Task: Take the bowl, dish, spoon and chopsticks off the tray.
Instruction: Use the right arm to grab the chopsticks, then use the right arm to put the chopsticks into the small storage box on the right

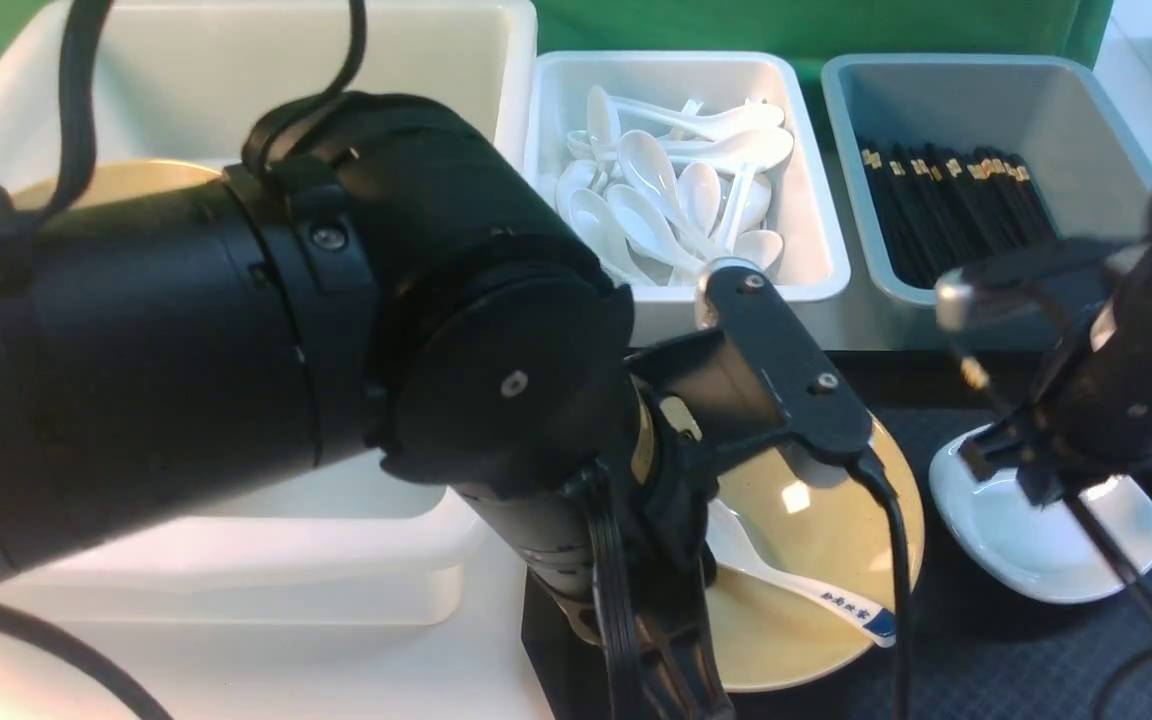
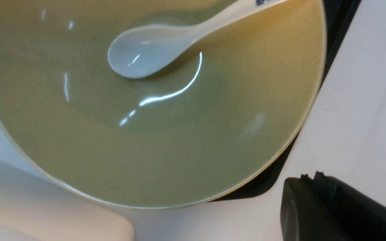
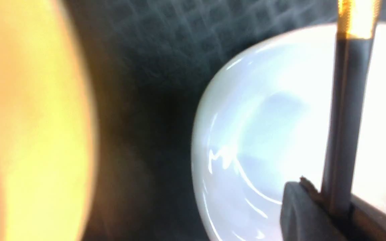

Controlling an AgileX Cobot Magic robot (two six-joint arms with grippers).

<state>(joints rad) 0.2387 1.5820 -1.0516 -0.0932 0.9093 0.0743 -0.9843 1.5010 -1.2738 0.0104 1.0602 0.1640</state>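
Note:
The tan bowl [image 1: 816, 540] sits on the black tray [image 1: 986, 660] with the white spoon [image 1: 806, 590] lying in it, blue handle tip toward the front. My left gripper [image 1: 681, 650] is shut and empty, just outside the bowl's near-left rim; in the left wrist view it [image 2: 310, 177] hangs over white table beside the bowl [image 2: 146, 140] and the spoon [image 2: 146, 53]. My right gripper [image 1: 1036, 480] is shut on the black chopsticks [image 1: 1101, 545], held over the white dish [image 1: 1046, 540]. The right wrist view shows the chopsticks [image 3: 345, 117] in the gripper [image 3: 327, 201] over the dish [image 3: 263, 150].
A large white bin [image 1: 456, 60] holding a tan bowl [image 1: 136, 180] stands at the back left. A white bin of soup spoons [image 1: 676, 180] and a grey-blue bin of chopsticks [image 1: 946, 200] stand behind the tray. The large white bin [image 1: 286, 560] lies under my left arm.

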